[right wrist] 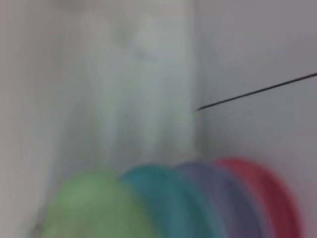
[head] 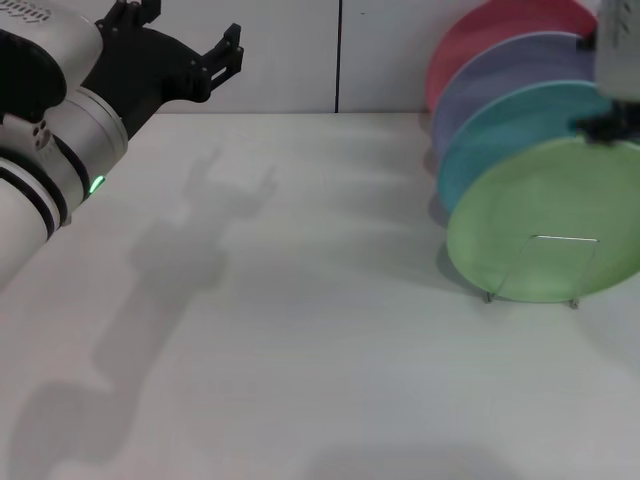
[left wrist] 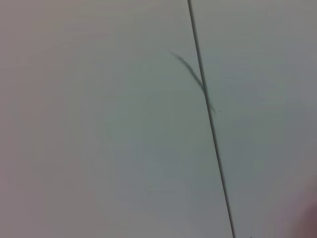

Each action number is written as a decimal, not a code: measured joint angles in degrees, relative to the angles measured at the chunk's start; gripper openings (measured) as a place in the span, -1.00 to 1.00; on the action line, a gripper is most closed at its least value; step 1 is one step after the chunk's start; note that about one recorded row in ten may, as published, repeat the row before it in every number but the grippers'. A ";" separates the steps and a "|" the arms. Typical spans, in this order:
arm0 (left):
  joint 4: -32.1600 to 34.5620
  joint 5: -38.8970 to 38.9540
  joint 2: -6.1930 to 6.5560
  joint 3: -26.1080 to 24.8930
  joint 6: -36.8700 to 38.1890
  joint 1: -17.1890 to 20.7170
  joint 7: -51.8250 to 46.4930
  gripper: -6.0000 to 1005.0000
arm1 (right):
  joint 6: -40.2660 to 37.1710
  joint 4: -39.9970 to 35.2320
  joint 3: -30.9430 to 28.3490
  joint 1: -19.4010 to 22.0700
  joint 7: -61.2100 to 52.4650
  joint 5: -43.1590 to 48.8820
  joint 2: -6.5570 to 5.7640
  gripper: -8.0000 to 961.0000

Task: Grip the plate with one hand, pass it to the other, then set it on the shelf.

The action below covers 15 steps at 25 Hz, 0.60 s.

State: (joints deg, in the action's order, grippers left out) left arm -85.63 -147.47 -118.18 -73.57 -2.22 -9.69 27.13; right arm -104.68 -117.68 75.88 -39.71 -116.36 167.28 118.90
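The light green plate (head: 550, 220) stands on edge at the front of the shelf (head: 562, 240), a thin wire rack at the right of the table. The right wrist view also shows the plate (right wrist: 94, 208). My right gripper (head: 603, 127) hangs at the plate's top rim, mostly cut off by the picture's edge; I cannot see its grip. My left gripper (head: 185, 35) is raised at the far left, open and holding nothing, well away from the plates.
Behind the green plate stand a turquoise plate (head: 520, 125), a lavender plate (head: 500, 75) and a red plate (head: 490, 30). The white table (head: 300, 300) stretches left of the rack. A wall with a dark seam (head: 338, 55) runs along the back.
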 joint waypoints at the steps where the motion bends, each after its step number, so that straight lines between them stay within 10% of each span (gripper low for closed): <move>1: 0.00 0.00 0.00 0.00 0.00 0.00 0.00 0.72 | 0.00 0.00 0.00 0.00 0.00 0.00 0.00 0.34; 11: 5.25 0.00 -0.05 -0.79 12.09 0.36 -0.12 0.72 | 33.56 4.87 -5.79 13.09 -8.61 -22.37 0.22 0.51; 15: 8.56 0.06 -0.05 -1.59 20.27 1.40 -0.77 0.72 | 50.91 4.72 -3.06 26.39 0.94 -44.67 0.30 0.51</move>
State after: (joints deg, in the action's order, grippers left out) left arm -77.07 -147.42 -118.22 -75.16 18.05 -8.28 26.36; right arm -53.76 -112.96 72.82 -13.32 -115.42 122.61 119.20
